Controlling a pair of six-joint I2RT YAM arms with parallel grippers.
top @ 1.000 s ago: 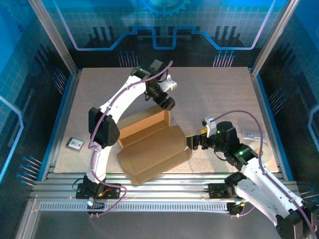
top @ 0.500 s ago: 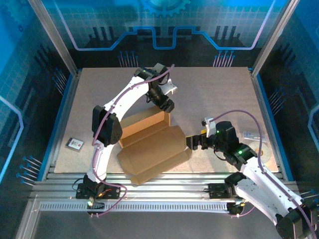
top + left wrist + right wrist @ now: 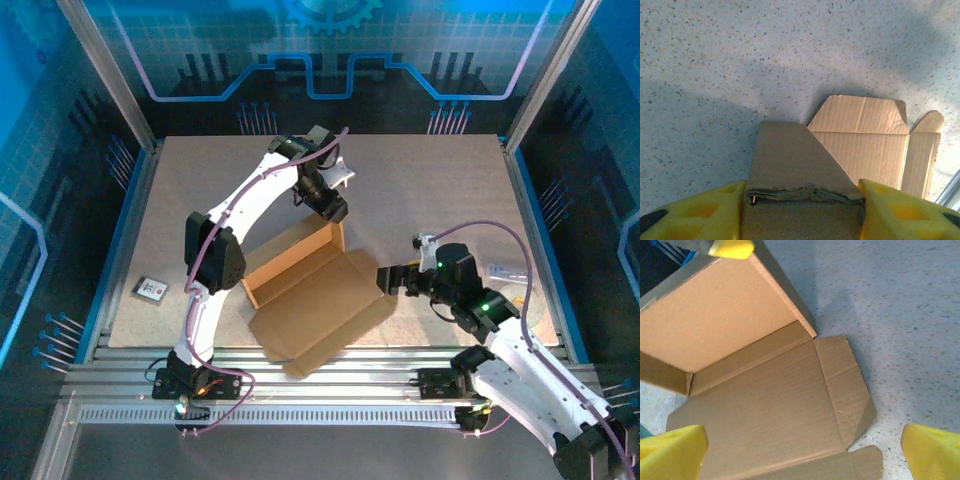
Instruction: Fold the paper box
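The paper box (image 3: 315, 310) is brown cardboard lying mid-table, its wide panel spread flat toward the near edge and its back wall (image 3: 295, 250) standing up. My left gripper (image 3: 335, 212) sits on the wall's far right corner. In the left wrist view the cardboard's top edge (image 3: 805, 192) fills the gap between the yellow fingers (image 3: 695, 212), touching both. One of those fingers (image 3: 730, 247) shows atop the wall in the right wrist view. My right gripper (image 3: 390, 280) is wide open just right of the box's side flap (image 3: 845, 385), with nothing held.
The speckled table (image 3: 430, 190) has bare room behind and to the right of the box. A small dark card (image 3: 150, 289) lies near the left edge and a pale item (image 3: 505, 272) near the right. Metal rails (image 3: 330, 365) run along the near edge.
The left jaws have narrowed onto the wall's corner. The box's large panel has dropped flatter toward the near edge. The right gripper turned slightly in place.
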